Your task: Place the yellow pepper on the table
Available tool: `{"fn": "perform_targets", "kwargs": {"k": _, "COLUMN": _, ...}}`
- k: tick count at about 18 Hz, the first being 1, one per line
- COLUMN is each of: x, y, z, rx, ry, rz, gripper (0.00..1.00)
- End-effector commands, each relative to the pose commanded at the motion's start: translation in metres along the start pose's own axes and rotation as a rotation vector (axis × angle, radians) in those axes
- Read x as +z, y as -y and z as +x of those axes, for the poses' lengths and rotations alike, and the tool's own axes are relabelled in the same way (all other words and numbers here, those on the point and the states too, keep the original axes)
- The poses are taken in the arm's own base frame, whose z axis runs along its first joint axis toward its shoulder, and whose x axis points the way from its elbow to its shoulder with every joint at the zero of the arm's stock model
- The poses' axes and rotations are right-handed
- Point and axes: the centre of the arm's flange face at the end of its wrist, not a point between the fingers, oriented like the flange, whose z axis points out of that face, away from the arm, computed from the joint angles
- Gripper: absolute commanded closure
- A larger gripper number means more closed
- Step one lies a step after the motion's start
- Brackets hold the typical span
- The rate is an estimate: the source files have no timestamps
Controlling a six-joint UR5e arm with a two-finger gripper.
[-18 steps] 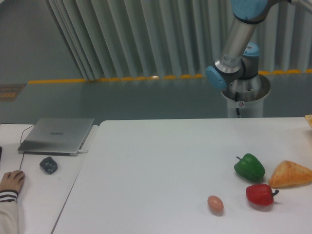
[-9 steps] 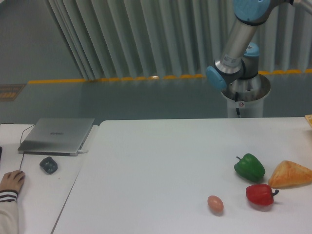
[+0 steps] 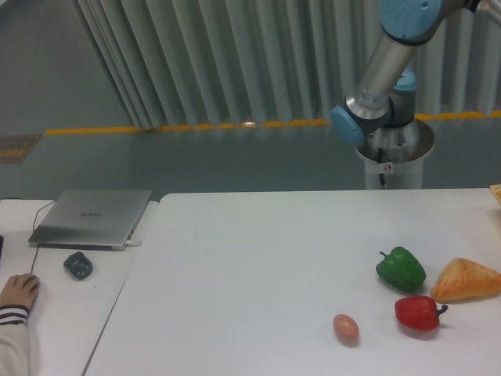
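The yellow pepper is out of view. The large white table [image 3: 258,258] fills the lower middle and right of the camera view. Only the arm's lower links [image 3: 380,78] show, rising from the base behind the table's far right and leaving the frame at the top right. The gripper is out of frame, so what it holds is hidden.
A green pepper [image 3: 401,269], a red pepper [image 3: 418,312], an orange-tan bread wedge [image 3: 466,280] and a brown egg [image 3: 345,327] lie at the table's right front. A smaller desk on the left bears a grey laptop [image 3: 92,217], a dark small object [image 3: 77,265] and a person's hand [image 3: 17,291].
The arm's upper link has shifted slightly to the right near the top edge. Nothing on the table has moved.
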Motion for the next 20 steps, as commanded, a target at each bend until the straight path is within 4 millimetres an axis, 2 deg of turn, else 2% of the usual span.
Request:
{"fn": "perform_targets", "kwargs": {"k": 3, "x": -0.003, "y": -0.001, "z": 0.000, "rx": 0.002, "ry": 0.003, "rz": -0.001, "gripper": 0.63}}
{"fn": "perform_targets", "kwargs": {"k": 4, "x": -0.004, "y": -0.002, "z": 0.001, "rx": 0.000, "ry": 0.005, "rz": -0.003, "gripper": 0.69}}
{"fn": "perform_targets", "kwargs": {"k": 7, "x": -0.019, "y": -0.002, "z": 0.004, "rx": -0.007, "ry": 0.022, "rz": -0.014, "gripper": 0.72}}
{"fn": "perform_targets", "kwargs": {"k": 9, "x": -0.042, "y": 0.002, "z": 0.011, "rx": -0.013, "ry": 0.046, "rz": -0.021, "gripper": 0.72}}
{"fn": "perform_targets", "kwargs": {"k": 14, "x": -0.093, "y": 0.028, "z": 0.028, "rx": -0.025, "ry": 0.103, "rz": 0.065, "gripper": 0.71}}
{"fn": "perform_targets", "kwargs": {"k": 16, "x": -0.112, "y": 0.045, "z": 0.027, "rx": -0.072, "ry": 0.133, "rz": 0.098, "gripper": 0.70}}
{"fn": "perform_targets", "kwargs": {"k": 20, "x": -0.140, "y": 0.102, "z": 0.001, "rx": -0.151, "ry": 0.145, "rz": 0.118, "gripper": 0.69}}
